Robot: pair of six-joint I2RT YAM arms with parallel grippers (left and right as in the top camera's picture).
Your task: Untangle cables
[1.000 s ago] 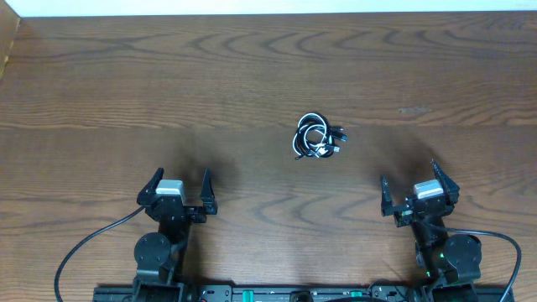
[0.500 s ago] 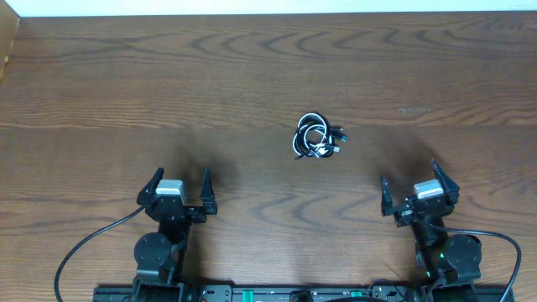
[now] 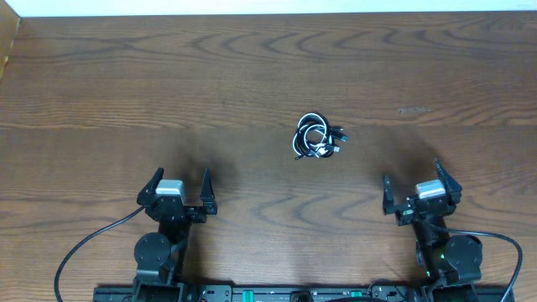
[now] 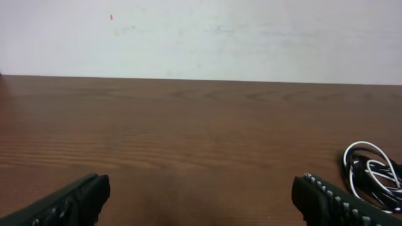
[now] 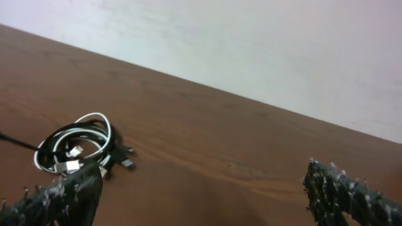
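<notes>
Dark brown wooden table point(image 3: 252, 75) with a wavy, easy-to-see grain fills pretty much the whole overhead view; plain off-white wall point(image 4: 251, 37) sits right behind its far edge; tiny red speck point(image 4: 112, 17) on that wall, upper left in the left wrist view; lighting's soft and even, no harsh glare on the wood

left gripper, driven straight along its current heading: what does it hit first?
Looks free, as far as visible: the left gripper faces bare table up to the wall. The cables lie well off to its right.
</notes>
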